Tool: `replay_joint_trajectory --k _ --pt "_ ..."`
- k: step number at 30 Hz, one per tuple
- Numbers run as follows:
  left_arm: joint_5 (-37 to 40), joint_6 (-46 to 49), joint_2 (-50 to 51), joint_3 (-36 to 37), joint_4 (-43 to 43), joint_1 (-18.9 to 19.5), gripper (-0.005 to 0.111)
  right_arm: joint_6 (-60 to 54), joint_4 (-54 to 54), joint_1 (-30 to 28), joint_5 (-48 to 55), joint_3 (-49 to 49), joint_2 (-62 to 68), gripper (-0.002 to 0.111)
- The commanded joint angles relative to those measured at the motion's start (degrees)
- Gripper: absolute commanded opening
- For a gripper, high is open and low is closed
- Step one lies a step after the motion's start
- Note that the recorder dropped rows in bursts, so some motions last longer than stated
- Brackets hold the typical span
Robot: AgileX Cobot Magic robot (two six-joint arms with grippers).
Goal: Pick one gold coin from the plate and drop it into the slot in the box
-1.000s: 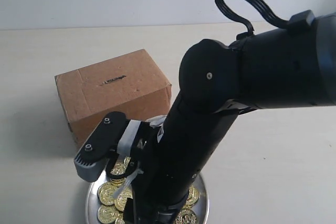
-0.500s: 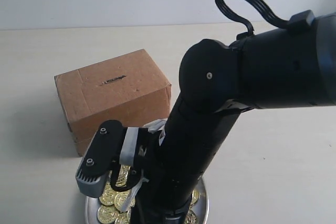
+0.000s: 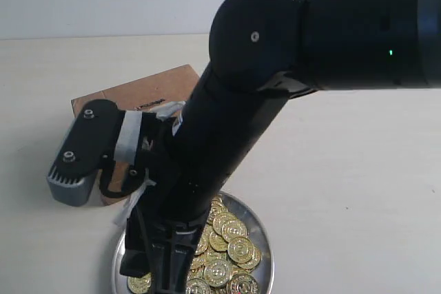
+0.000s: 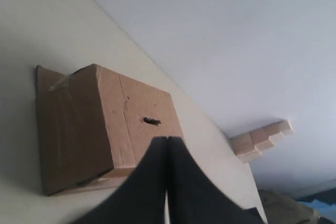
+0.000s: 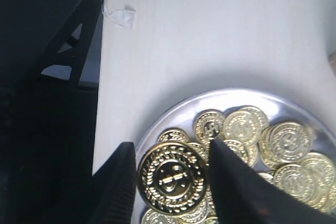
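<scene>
The right tool (image 5: 171, 153) pinches one embossed gold coin (image 5: 170, 178) above the round silver metal plate (image 5: 178, 115). Picking looks done; next, carry it to the brown cardboard box (image 4: 79, 124) and align it edge-on with the short dark slot (image 4: 151, 121). Meanwhile the left tool (image 4: 167, 148) is pressed together.

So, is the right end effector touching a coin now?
Touching. The right wrist view shows one coin gripped by its edges in the right end effector, with no gap on either side.
</scene>
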Motion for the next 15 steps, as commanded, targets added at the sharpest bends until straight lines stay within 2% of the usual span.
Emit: replay_joint_trajectory --k 1,6,15 --pt "6.5 9.6 11.0 -6.8 -2.4 -0.4 0.000 0.9 -4.3 -0.3 1.6 -3.8 -0.5 0.032" --pt "13.7 14.5 22.5 -11.7 -2.4 -0.4 0.004 2.9 -8.4 -0.3 2.7 -5.7 -0.5 0.032" --pt "20.2 23.3 39.1 -17.1 -2.4 -0.4 0.033 3.9 -10.7 -0.3 3.8 -8.3 -0.5 0.032"
